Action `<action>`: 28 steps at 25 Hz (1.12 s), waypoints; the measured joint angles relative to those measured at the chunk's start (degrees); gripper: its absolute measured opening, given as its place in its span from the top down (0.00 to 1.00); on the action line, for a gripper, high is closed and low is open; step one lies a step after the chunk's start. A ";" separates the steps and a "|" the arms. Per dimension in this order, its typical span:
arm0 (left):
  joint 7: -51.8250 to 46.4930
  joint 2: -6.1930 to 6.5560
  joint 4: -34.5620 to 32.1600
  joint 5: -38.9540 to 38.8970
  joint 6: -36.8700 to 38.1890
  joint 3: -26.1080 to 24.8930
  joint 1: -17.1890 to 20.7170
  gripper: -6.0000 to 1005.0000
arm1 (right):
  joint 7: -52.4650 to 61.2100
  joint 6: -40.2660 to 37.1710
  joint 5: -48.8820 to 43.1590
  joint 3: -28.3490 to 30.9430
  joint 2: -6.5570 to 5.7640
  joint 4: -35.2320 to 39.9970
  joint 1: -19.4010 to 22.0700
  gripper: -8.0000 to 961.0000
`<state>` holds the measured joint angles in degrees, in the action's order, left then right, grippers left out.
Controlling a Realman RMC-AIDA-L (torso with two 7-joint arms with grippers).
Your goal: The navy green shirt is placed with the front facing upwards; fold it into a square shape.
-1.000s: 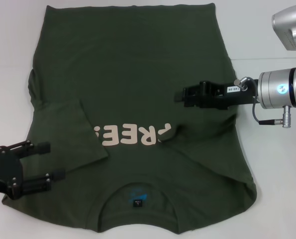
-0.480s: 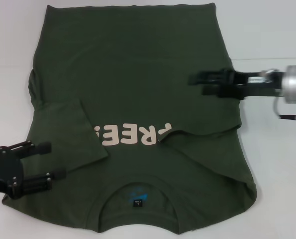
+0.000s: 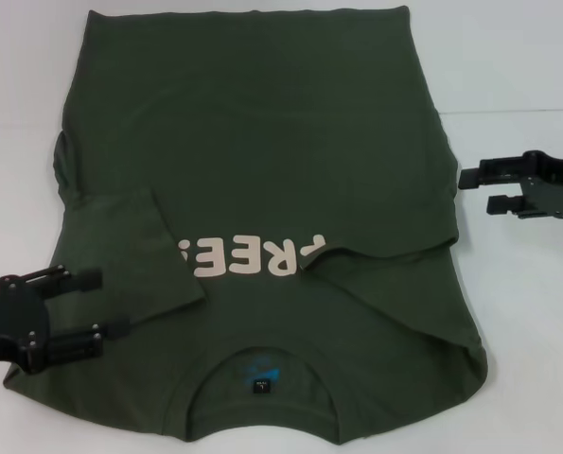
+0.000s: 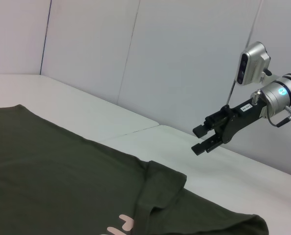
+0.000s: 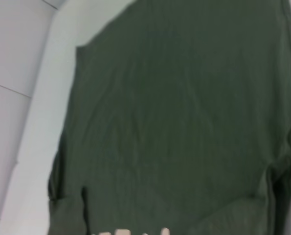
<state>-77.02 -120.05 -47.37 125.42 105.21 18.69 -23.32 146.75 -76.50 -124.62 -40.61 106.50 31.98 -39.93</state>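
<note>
Shirt fabric is filling most of the white table [image 3: 527,76]: the navy green shirt [image 3: 253,161] is lying flat with its front up, collar toward the robot and hem at the far edge. Both short sleeves are lying folded inward over the body, the left one [image 3: 134,251] resting beside the pale lettering [image 3: 253,257] and the right one [image 3: 385,241] creased across its end, so that only part of the word is showing. The round neck with its small black tag [image 3: 259,385] is sitting near the table edge closest to the robot.

The right gripper [image 3: 475,190] is hanging off the shirt's right side, just beyond the cloth over bare table, reaching in horizontally with its fingers pointing toward the garment. Its two black fingers are standing apart with a clear gap and nothing between them. The left wrist view is showing the same gripper [image 4: 199,139] raised above the tabletop, with the silver forearm [image 4: 282,95] stretching back behind it.

The left gripper [image 3: 99,305] is hovering at the shirt's near left corner, beside the folded left sleeve, its fingers pointing inward over the fabric edge. Those fingers are also spread, holding nothing.
</note>
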 joint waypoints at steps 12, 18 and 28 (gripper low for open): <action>-0.15 0.00 -0.05 0.10 -0.19 0.20 -0.19 0.19 | 11.93 -1.20 -18.01 0.00 1.03 2.33 -10.97 0.21; -0.15 0.09 0.00 0.50 -0.58 0.20 0.14 0.19 | 13.55 0.29 -22.07 -2.19 2.51 2.04 -12.48 0.23; -0.17 0.08 0.00 0.62 -0.62 0.20 0.21 0.19 | 14.32 3.94 -22.22 -6.11 3.16 0.55 -11.16 0.25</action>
<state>-77.19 -119.98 -47.37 126.04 104.59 18.90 -23.11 161.07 -72.55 -146.84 -46.72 109.66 32.53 -51.09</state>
